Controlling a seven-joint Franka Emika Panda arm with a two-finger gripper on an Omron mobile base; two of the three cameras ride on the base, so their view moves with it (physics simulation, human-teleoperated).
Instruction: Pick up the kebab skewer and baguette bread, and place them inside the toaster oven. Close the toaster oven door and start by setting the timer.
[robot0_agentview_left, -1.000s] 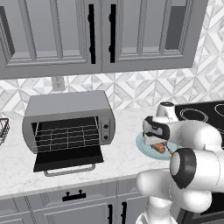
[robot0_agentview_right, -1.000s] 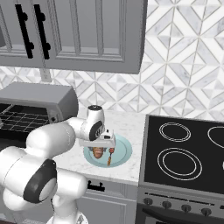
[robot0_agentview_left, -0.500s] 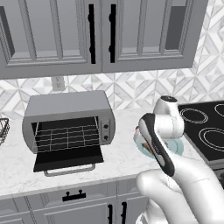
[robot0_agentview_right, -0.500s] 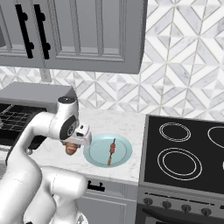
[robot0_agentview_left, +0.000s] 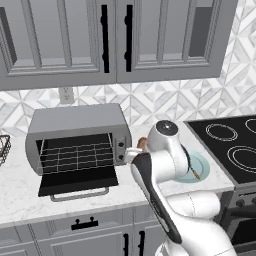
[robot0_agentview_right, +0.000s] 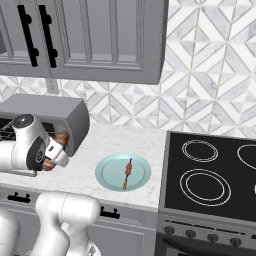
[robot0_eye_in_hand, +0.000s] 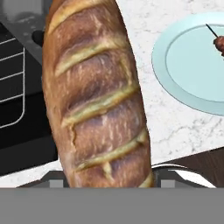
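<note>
The two-finger gripper (robot0_agentview_right: 54, 150) on the white arm is clamping the short golden-brown baguette bread with its scored crust (robot0_eye_in_hand: 98, 94), carrying it above the white marble counter (robot0_agentview_right: 110, 140) just beside the right end of the boxy grey metal toaster oven (robot0_agentview_left: 77, 135). In the hand view the loaf is running lengthwise up the middle, its near end sitting between the finger tips (the tips themselves are mostly hidden behind it). From the right base view a brown end of the loaf is poking out at the gripper, close to the oven's side wall (robot0_agentview_right: 75, 125).

The drop-down toaster oven door with its silver bar handle (robot0_agentview_left: 77, 182) is lying open and flat, showing the dark interior and the wire rack (robot0_agentview_left: 77, 155). The knob panel (robot0_agentview_left: 120, 148) is sitting at the oven's right side.

The thin kebab skewer threaded with brown and reddish meat chunks (robot0_agentview_right: 128, 172) is lying on the round pale blue plate (robot0_agentview_right: 107, 172), between the oven and the black glass cooktop (robot0_agentview_right: 210, 172). Grey cabinets (robot0_agentview_left: 115, 40) are hanging above.
</note>
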